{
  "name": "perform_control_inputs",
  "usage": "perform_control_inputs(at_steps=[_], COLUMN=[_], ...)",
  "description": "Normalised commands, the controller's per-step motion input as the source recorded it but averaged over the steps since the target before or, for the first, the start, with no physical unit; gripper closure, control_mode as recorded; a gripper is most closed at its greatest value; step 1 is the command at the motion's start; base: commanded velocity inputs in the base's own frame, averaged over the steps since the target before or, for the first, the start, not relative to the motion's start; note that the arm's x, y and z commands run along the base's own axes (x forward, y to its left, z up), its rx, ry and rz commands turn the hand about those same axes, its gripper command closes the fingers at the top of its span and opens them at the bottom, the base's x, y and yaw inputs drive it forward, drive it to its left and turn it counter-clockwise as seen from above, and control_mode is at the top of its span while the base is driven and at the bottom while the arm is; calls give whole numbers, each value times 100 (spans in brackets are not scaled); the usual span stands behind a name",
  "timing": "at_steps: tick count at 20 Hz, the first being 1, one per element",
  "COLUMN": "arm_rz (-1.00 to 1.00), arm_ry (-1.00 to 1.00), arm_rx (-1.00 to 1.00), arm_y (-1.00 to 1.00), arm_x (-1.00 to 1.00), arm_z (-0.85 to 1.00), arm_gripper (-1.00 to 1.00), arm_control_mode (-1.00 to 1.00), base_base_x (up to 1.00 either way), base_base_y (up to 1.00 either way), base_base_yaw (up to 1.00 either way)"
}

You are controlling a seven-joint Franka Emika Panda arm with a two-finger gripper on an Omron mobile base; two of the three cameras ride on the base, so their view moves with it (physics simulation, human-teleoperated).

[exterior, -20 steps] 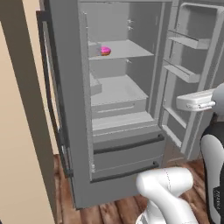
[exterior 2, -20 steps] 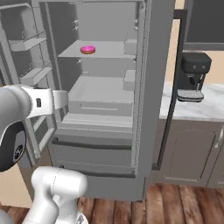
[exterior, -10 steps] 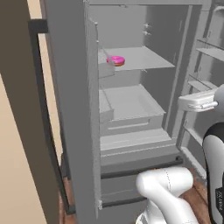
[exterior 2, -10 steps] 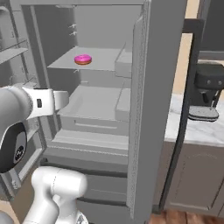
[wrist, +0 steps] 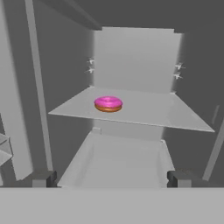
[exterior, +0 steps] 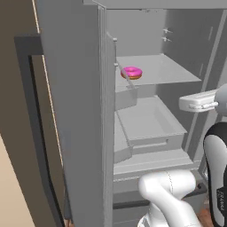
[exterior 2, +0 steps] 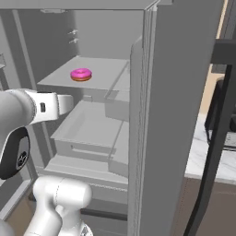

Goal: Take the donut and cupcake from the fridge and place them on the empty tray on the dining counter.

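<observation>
The pink-iced donut (exterior: 131, 72) (exterior 2: 81, 74) (wrist: 108, 103) lies on the left part of the upper shelf inside the open grey fridge (exterior: 80, 111) (exterior 2: 175, 115) (wrist: 144, 111). My gripper (wrist: 111, 179) is open and holds nothing, with its two fingertips (wrist: 43, 178) wide apart. It points into the fridge, in front of and below the donut's shelf, still a good way short of it. My white hand (exterior: 197, 102) (exterior 2: 48, 105) hovers at the height of the drawer under that shelf. The cupcake, the tray and the dining counter are out of view.
A grey drawer (exterior: 150, 124) (exterior 2: 87, 131) sits under the donut's shelf, with a lower ledge beneath it. The fridge's side walls stand close on both sides of the hand. A marble counter (exterior 2: 205, 159) with a dark machine (exterior 2: 226, 120) lies to the right of the fridge.
The whole picture has shifted: the base has driven closer to the fridge, so its inside looms larger. The donut has stayed on its shelf. The gripper is still open.
</observation>
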Motion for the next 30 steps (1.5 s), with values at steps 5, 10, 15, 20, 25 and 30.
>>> perform_control_inputs(at_steps=[5,10,15,20,25,30], arm_rz=[0,0,0,20,19,2], arm_ry=[0,0,0,5,6,1], arm_rx=[0,0,0,0,0,0], arm_y=[0,0,0,2,3,22], arm_x=[0,0,0,1,40,66], arm_z=[0,0,0,0,3,0], arm_gripper=[-100,-100,-100,-100,-100,-100], arm_control_mode=[100,100,100,-100,-100,-100], base_base_x=[78,48,9,2,0,0], base_base_y=[-5,0,0,1,0,0], base_base_yaw=[15,9,3,3,0,0])
